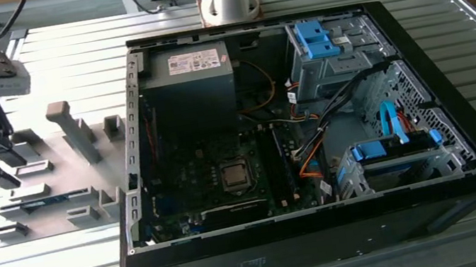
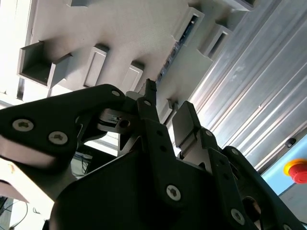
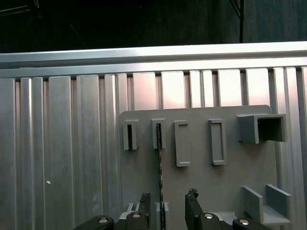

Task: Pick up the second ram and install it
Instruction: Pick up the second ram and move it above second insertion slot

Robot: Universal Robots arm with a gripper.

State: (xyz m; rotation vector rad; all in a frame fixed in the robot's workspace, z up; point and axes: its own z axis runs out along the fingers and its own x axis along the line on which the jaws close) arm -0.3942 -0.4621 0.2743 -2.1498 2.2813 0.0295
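Here, gripper (image 3: 169,195) pointing down over grey holder tray (image 3: 230,182), fingers (image 3: 194,213) apart, above the second ram (image 3: 159,163).

Nothing legible: the white label (image 1: 196,61) on the power supply (image 1: 188,91) carries print too small to read.

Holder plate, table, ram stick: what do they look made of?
Holder plate: matte pale grey plastic, probably; even colour, no glare, moulded-looking blocks.
Table: bare metal, likely aluminium; ribbed slats with bright reflections.
Ram: thin dark board seen edge-on in the first wrist view, likely circuit-board laminate; finish hard to judge.
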